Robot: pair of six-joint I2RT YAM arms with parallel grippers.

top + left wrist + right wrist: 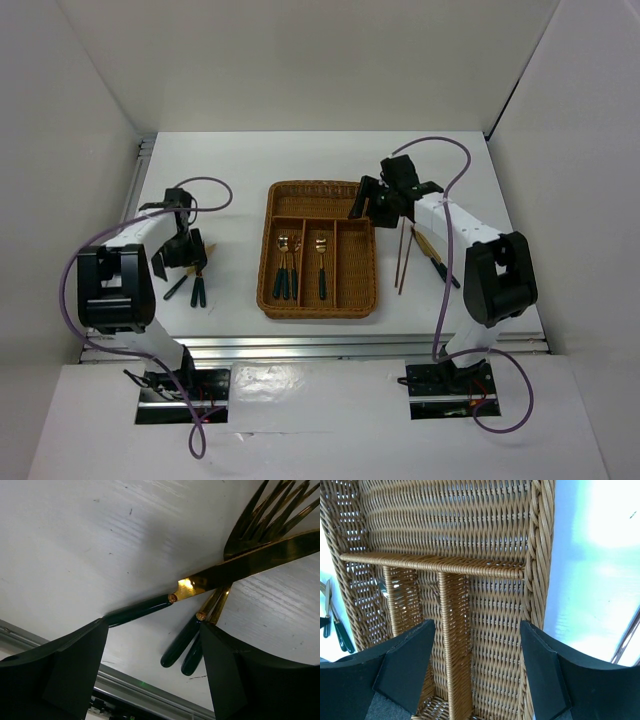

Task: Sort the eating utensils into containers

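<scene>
The wicker tray [369,262] lies mid-table. Its left long slot holds three utensils [285,268], its middle slot one more utensil [321,264]; the right and crosswise slots look empty. My left gripper [187,260] is open and empty, low over a pile left of the tray: a gold knife [250,562] crossing two forks [270,515], dark handles [182,642] between my fingers [75,665]. My right gripper [368,205] is open and empty above the tray's right slot [500,630]. Two chopsticks [403,260] lie right of the tray.
Two more dark-handled utensils lie right of the chopsticks, under the right arm. A metal rail [150,692] runs along the table edge just beyond the left gripper. White walls enclose the table on three sides.
</scene>
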